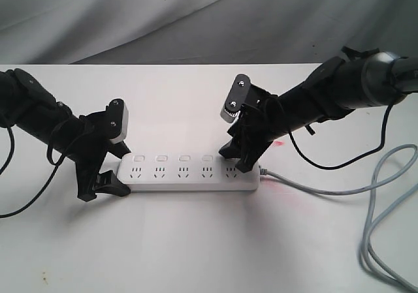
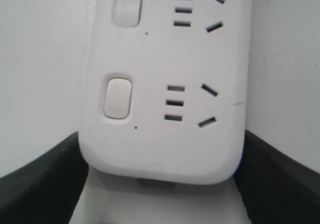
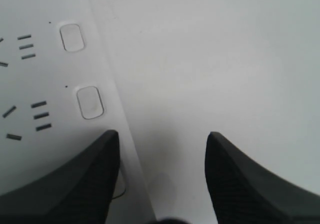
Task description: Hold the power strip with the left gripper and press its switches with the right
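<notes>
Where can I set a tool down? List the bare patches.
Free: table between power strip and near edge; also behind it, between left gripper and right gripper. Crowded: both strip ends; grey cable loops at right.

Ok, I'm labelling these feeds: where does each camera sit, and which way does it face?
Exterior: raised, facing down across the table at the power strip; both arms, left hand and right hand show.
Left wrist: on the left arm, facing the strip's end; both jaws flank it.
Right wrist: on the right arm, facing the switches and table; two open jaws show.
Shared: the strip, in all three.
</notes>
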